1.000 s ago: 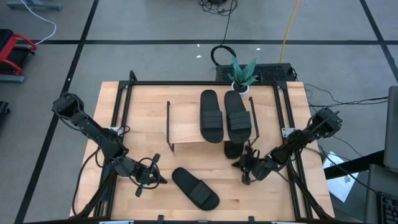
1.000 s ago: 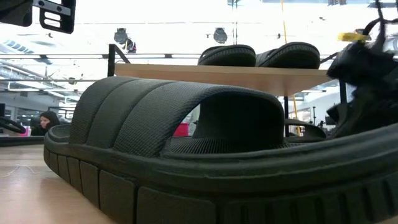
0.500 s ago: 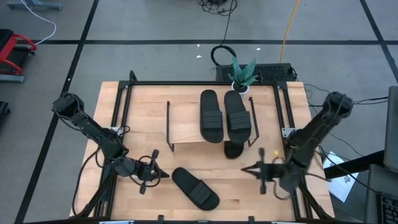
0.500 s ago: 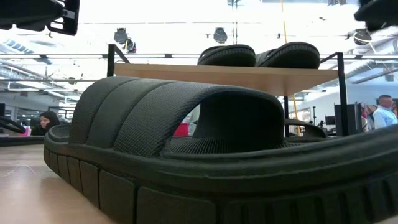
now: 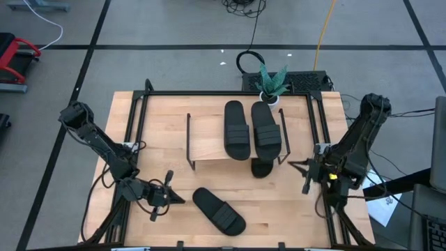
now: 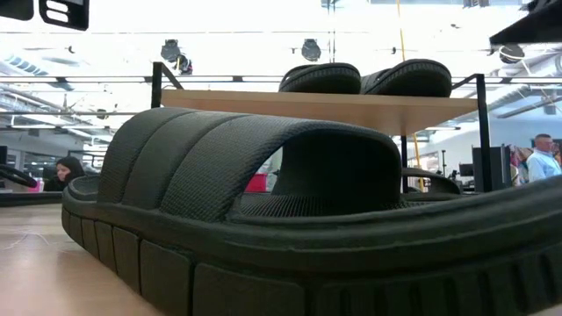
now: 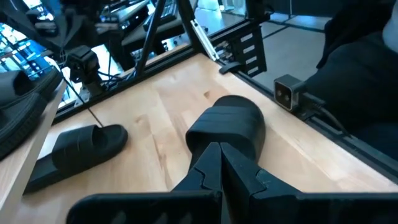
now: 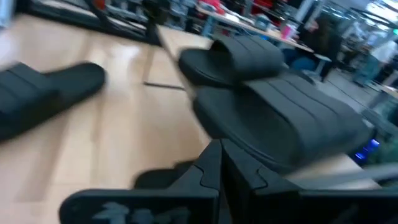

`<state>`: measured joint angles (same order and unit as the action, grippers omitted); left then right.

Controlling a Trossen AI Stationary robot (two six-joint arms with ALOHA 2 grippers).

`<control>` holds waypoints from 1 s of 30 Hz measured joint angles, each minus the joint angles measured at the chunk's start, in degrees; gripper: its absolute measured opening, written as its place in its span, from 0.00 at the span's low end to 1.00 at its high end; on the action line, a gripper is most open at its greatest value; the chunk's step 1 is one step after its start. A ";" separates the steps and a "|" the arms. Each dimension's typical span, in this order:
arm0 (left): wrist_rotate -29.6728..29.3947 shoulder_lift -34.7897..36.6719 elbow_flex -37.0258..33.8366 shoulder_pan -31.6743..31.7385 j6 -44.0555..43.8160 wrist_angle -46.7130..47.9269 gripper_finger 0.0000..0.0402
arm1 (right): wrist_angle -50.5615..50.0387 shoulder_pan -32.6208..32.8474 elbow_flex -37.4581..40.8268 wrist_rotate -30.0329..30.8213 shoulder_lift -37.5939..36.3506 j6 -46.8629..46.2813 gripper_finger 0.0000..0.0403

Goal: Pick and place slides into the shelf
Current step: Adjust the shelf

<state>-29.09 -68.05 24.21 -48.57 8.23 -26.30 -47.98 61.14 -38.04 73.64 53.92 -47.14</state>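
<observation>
Two black slides lie side by side on the top board of the shelf. A third slide lies on the table under the shelf's right end, with only its near end showing from above. The fourth slide lies loose on the table near the front edge and fills the low view. My left gripper is shut and empty, left of this loose slide. My right gripper is shut and empty, raised near the table's right edge, right of the shelf.
A black rail frame runs round the tabletop. A potted plant stands at the far edge behind the shelf. Bare wood lies between the shelf and the table's left side. People show in the room beyond.
My right gripper has risen from beside the slide under the shelf and swung toward the table's right edge, turning as it went. It has stayed shut. No slide has moved.
</observation>
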 joint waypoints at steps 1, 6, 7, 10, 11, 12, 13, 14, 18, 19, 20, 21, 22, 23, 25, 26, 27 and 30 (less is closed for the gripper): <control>0.00 0.04 0.00 -0.20 0.00 -0.06 0.01 | -2.93 -0.69 0.00 -0.10 -0.38 -2.65 0.00; 0.03 0.02 0.00 -0.68 -0.25 0.62 0.01 | -12.63 -4.51 0.02 -3.22 -0.77 -11.16 0.00; 0.06 0.02 0.00 -0.68 -0.46 0.91 0.01 | -13.74 -5.33 0.02 -3.60 -0.77 -12.11 0.00; 0.06 0.02 0.00 -0.68 -0.79 0.93 0.01 | -15.61 -7.73 0.00 -4.60 -0.80 -13.95 0.00; 0.06 0.02 0.00 -0.68 -0.81 0.98 0.01 | -15.95 -8.48 0.00 -5.00 -0.80 -14.11 0.00; 0.06 0.02 0.00 -0.66 -0.81 1.05 0.01 | -16.19 -9.18 0.00 -5.43 -0.80 -14.09 0.00; 0.06 0.02 0.00 -0.66 -0.81 1.06 0.01 | -16.21 -9.80 0.00 -5.64 -0.80 -13.96 0.00; 0.08 0.02 0.00 -0.66 -0.81 1.10 0.01 | -16.19 -10.20 -0.03 -5.75 -0.80 -13.73 0.00; 0.10 0.02 0.00 -0.66 -0.94 1.21 0.01 | -13.84 -10.37 -0.04 -6.00 -0.90 -10.08 0.00; 0.10 0.02 0.00 -0.66 -0.95 1.23 0.01 | -12.76 -10.18 -0.04 -6.30 -1.18 -8.32 0.00; 0.11 0.02 0.00 -0.66 -0.99 1.25 0.01 | -11.50 -9.98 -0.17 -6.54 -1.51 -6.89 0.00; 0.12 0.02 0.00 -0.64 -1.02 1.31 0.01 | -10.52 -9.79 -0.50 -6.91 -1.74 -5.18 0.00; 0.12 0.02 0.00 -0.64 -1.02 1.40 0.01 | -9.94 -9.62 -0.95 -7.07 -1.96 -3.40 0.00; 0.12 0.02 0.00 -0.64 -1.03 1.62 0.01 | -9.99 -9.63 -1.54 -6.81 -2.28 -2.13 0.00; 0.14 0.02 0.00 -0.64 -1.05 2.24 0.01 | -10.69 -9.76 -2.41 -5.13 -3.10 -0.06 0.00; 0.14 0.02 0.00 -0.64 -1.05 2.52 0.01 | -11.20 -9.81 -2.75 -4.13 -3.47 0.57 0.00; 0.14 0.00 0.00 -0.64 -1.13 2.65 0.01 | -11.58 -9.91 -3.03 -3.11 -3.98 1.08 0.00; 0.17 0.00 0.00 -0.64 -1.52 2.66 0.01 | -14.17 -11.28 -3.53 -0.39 -5.94 0.91 0.00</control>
<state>-28.93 -68.05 24.21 -49.21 6.71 -23.63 -62.15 49.85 -41.57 73.25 47.98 -46.23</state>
